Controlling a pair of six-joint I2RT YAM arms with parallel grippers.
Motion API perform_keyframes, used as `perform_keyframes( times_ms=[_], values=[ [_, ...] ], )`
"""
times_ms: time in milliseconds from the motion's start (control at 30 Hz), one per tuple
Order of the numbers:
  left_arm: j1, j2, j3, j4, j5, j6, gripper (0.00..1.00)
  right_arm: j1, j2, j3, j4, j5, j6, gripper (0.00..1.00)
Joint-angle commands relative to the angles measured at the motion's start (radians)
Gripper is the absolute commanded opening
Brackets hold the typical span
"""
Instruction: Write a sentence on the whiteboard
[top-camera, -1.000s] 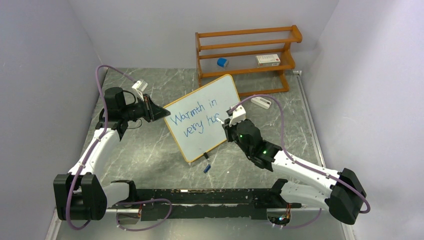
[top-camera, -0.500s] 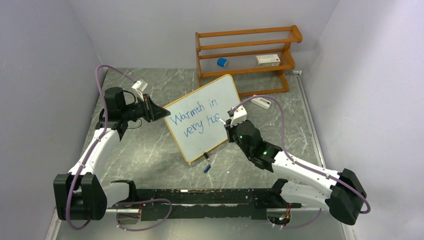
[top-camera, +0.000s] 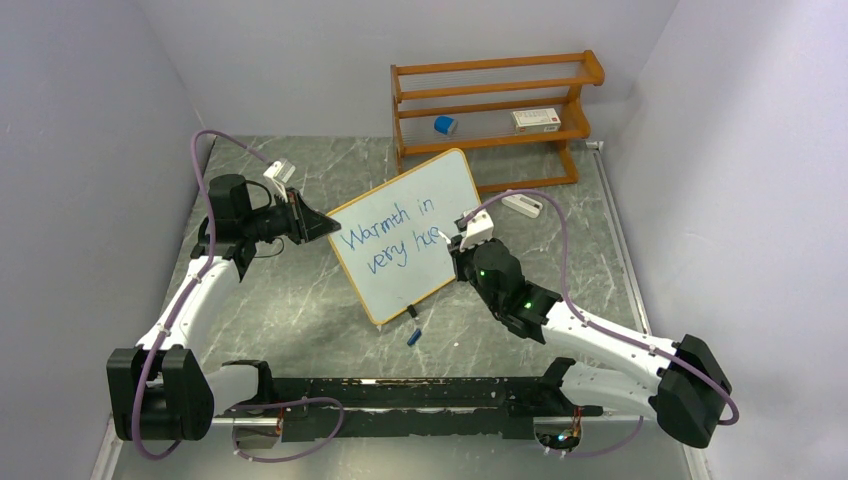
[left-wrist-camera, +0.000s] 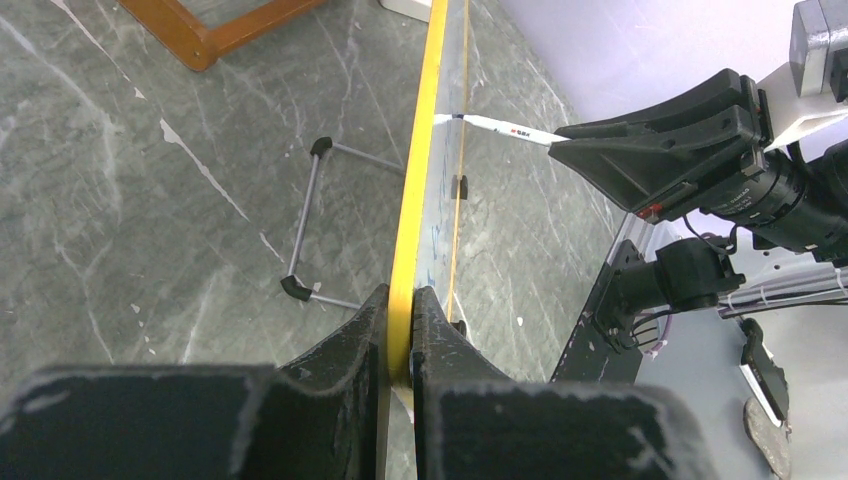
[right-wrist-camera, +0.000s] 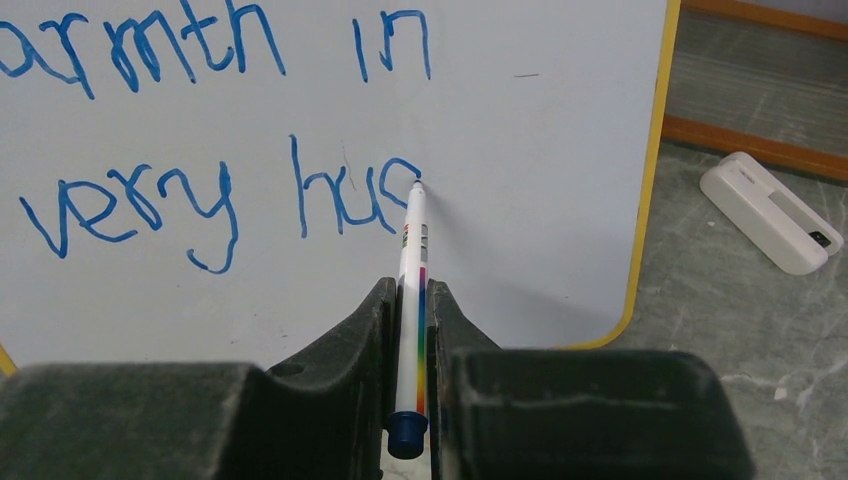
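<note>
Little has moved in the last second. The whiteboard (top-camera: 440, 185) stands where it stood, near the middle of the grey marbled table (top-camera: 300, 300), in front of the wooden shelf rack (top-camera: 490, 105) and turned at a slant to it. The left arm has not budged: the left gripper (left-wrist-camera: 400, 300) stays pressed together on the board's yellow-orange frame at its left edge, steadying it. The right gripper (right-wrist-camera: 412, 300) has crept a touch along the lower line, pinching a white marker (right-wrist-camera: 412, 250) with a rainbow stripe, tip touching the board. The one real change is in the last letter, whose curve has grown from an open hook towards a closed loop. My reading: the final word is nearly done, with the tail of its last letter left to draw, so the job looks close to its end. As for looks, the board is a white rectangle with rounded corners in a thin frame, leaning back on thin wire feet with black tips. The sentence (top-camera: 388, 240) runs in thin blue strokes over two lines, "Warmth in" above and "very hu" plus the unfinished letter below, uneven but legible. A small blue cap (top-camera: 412, 335) lies on the table just beside the board's near corner.
</note>
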Motion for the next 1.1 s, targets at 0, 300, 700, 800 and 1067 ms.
perform_keyframes(
  times_ms=[0,300,700,800,1067],
  values=[
    [0.011,0.027,0.0,-0.06,-0.095,0.056,0.05,-0.005,0.007,0.009,0.048,0.013,-0.012,0.0],
    [0.011,0.025,0.0,-0.06,-0.096,0.055,0.05,-0.005,0.011,0.015,0.048,0.014,-0.014,0.0],
    [0.011,0.026,0.0,-0.059,-0.098,0.055,0.05,-0.005,-0.016,0.021,-0.08,-0.02,0.034,0.0],
    [0.011,0.025,0.0,-0.06,-0.099,0.055,0.05,-0.007,-0.021,0.02,-0.106,-0.026,0.045,0.0],
    [0.011,0.027,-0.001,-0.06,-0.098,0.055,0.05,-0.005,-0.022,0.022,-0.155,-0.03,0.063,0.0]
  ],
)
